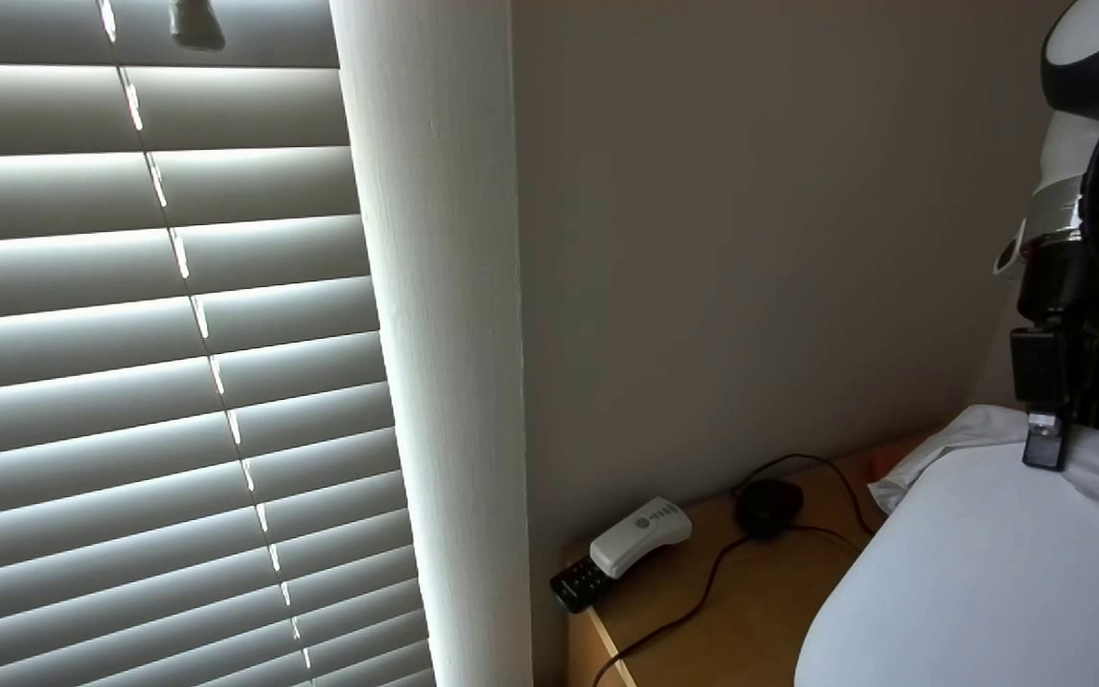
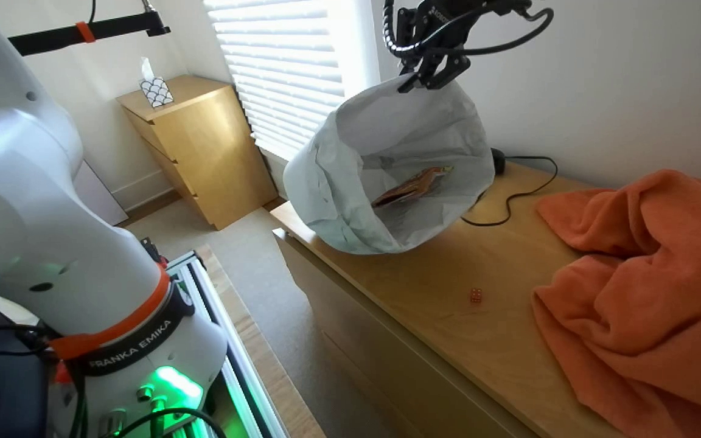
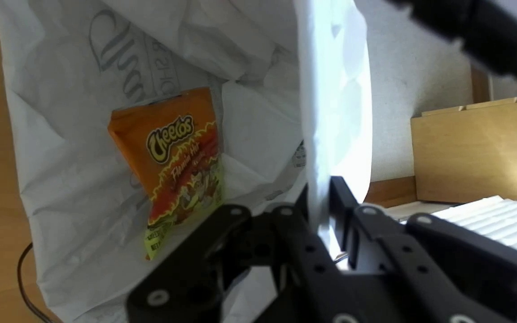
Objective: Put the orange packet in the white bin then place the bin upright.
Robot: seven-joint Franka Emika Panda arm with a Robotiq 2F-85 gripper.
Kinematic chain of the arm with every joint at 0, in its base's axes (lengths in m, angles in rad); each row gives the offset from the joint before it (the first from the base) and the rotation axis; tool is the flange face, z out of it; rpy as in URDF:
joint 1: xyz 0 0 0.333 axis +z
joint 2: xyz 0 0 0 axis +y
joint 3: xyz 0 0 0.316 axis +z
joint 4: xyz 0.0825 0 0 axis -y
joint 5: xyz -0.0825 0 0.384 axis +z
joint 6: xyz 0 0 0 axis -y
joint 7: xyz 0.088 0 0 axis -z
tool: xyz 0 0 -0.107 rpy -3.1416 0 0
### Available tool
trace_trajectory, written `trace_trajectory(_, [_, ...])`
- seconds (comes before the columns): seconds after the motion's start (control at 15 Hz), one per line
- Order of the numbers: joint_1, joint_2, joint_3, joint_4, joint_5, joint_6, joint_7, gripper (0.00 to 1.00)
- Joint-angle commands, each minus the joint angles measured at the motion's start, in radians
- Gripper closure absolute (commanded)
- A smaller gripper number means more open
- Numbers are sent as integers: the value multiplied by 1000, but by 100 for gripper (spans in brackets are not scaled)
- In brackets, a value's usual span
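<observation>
We have the gripper (image 3: 320, 197) pinching the white bin (image 1: 979, 582) by its rim. Bin is tilted at the dresser (image 2: 435, 298), mouth facing sideways. We see the orange packet (image 3: 175, 157) inside it, lying on the white liner (image 3: 65, 193). In an exterior view we also get a small red die (image 2: 476, 295) on the dresser, near an orange blanket (image 2: 648, 292); in an exterior view, a white remote (image 1: 640, 536) overlaps a black remote (image 1: 576, 584).
</observation>
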Motion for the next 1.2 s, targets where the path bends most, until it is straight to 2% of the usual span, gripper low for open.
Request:
trace_trajectory(0.0, [38, -49, 21, -6, -109, 21, 94, 97])
trace_trajectory(0.4, [84, -92, 54, -9, -228, 49, 213, 97])
trace_trajectory(1.13, [127, -148, 93, -45, -363, 132, 328, 97])
